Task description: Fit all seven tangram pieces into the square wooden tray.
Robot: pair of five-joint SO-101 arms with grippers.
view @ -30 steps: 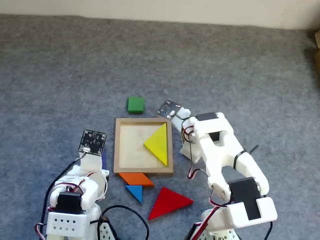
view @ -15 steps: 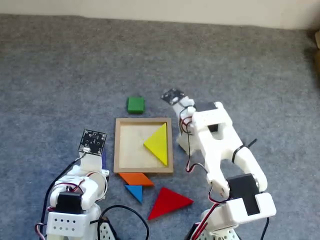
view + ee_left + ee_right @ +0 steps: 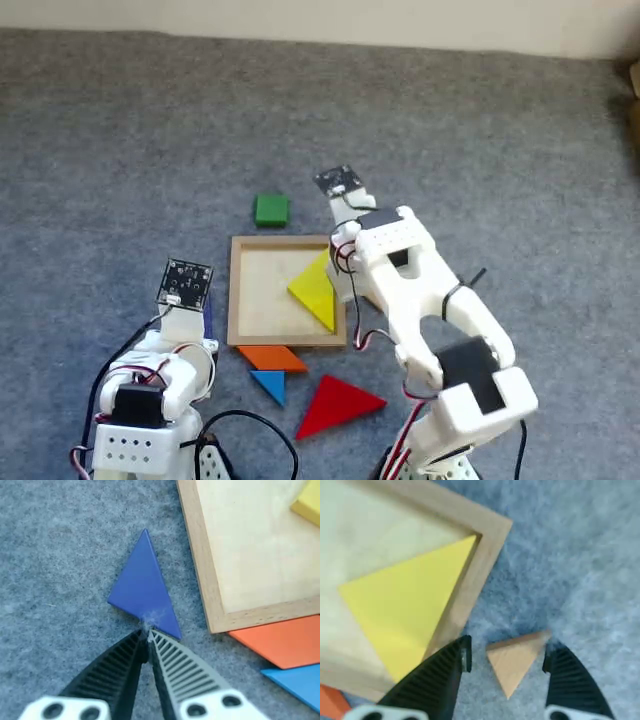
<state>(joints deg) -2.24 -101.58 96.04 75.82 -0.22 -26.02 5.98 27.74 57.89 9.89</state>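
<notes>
Tally: 1 of 7 in. Large yellow triangle (image 3: 318, 288) lay inside square wooden tray (image 3: 234, 300). Out on grey carpeted surface (image 3: 450, 130): green square (image 3: 271, 209), orange parallelogram (image 3: 272, 357), light-blue small triangle (image 3: 270, 383), red large triangle (image 3: 335, 404), dark-blue triangle (image 3: 144, 594), plain-wood small triangle (image 3: 515, 656). My right pincer (image 3: 506, 656) stood wide astride the wood one, just beside tray; left pincer (image 3: 147, 636) closed, empty, tips at dark-blue.

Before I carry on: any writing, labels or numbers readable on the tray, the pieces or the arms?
No readable text.
The wooden tray and yellow triangle are plain; so is the blue triangle.
Any marks on the dark wrist board are too small to read.
</notes>
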